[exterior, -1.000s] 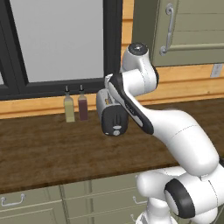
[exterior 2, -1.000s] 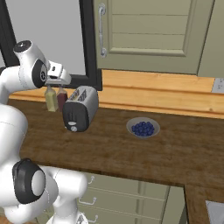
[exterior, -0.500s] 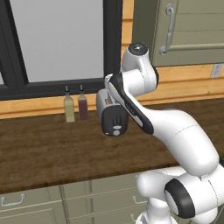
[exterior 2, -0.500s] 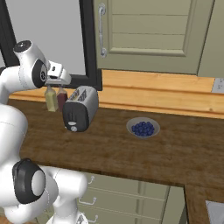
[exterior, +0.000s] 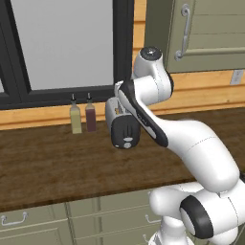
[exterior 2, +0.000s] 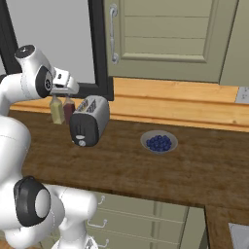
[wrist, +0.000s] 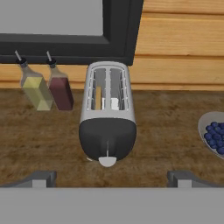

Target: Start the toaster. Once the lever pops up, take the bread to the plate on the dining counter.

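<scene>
**Ana:** Toaster (wrist: 107, 120) first — where does it stand? **Ben:** On the dark wooden worktop (exterior 2: 146, 170), toward its back edge, just right of two bottles, one pale (wrist: 36, 87) and one dark red (wrist: 59, 87). Its black end face points at the front edge. Something tan sits in one slot, most likely the bread (wrist: 99, 96). A bowl of blueberries (exterior 2: 159, 143) lies well apart toward the right end.

**Ana:** And the gripper (wrist: 112, 179)? **Ben:** Jaws spread wide, holding nothing, hanging above the toaster and looking down on it.

**Ana:** What could go wrong? **Ben:** The lever (wrist: 107, 151) is a small tab low on that rounded end face. I'd judge that wide jaws coming down off-centre could slip past it, or shove the light toaster back into the bottles.

**Ana:** Anything changed from a second ago? **Ben:** No. Arm, toaster, bottles and bowl all sit as they did; nothing has moved.
</scene>
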